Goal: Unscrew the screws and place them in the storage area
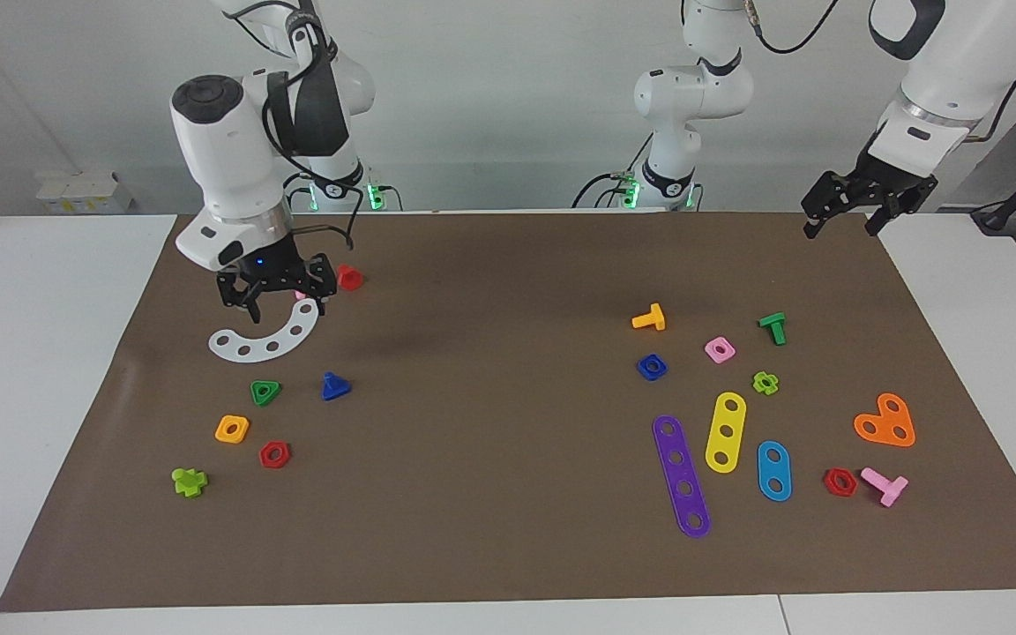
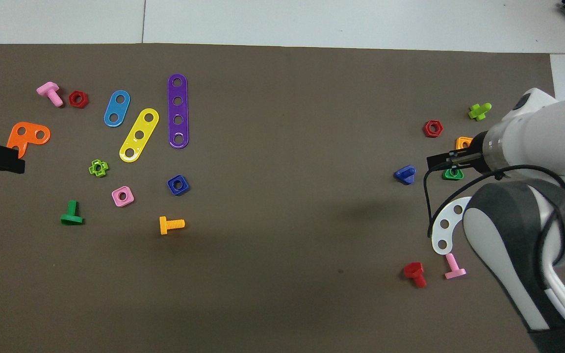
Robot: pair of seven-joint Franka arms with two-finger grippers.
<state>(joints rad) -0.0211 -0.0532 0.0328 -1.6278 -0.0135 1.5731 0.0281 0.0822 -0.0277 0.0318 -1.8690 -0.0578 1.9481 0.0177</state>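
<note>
The brown-covered tabletop (image 1: 508,564) carries two loose groups of toy parts, one toward each arm's end, and no marked storage area can be made out on it. The right claw (image 1: 286,309) hangs high at about 10 o'clock in the facing view, over one end of a white curved plastic strip with holes (image 1: 265,344). Its fingers are spread and nothing shows between them. The left arm waits, its left claw (image 1: 843,227) raised at about 2 o'clock over the mat's edge, likewise spread and empty.

The small dark-blue plastic screw with a triangular head (image 1: 335,386) lies free on the mat at 4 o'clock from the white strip, beside a green triangular nut (image 1: 265,392). The dark-blue rounded-square nut (image 1: 652,366) lies well apart from it in the group toward the left arm's end, at 6 o'clock from an orange screw (image 1: 649,317).

With screw and nut apart, the unscrewing looks done; the blue screw probably has yet to be carried to wherever storage is meant.

In the overhead view the right arm covers most of its own claw, part of the white strip and part of the green nut, and the left claw is cut off at the 9 o'clock edge
</note>
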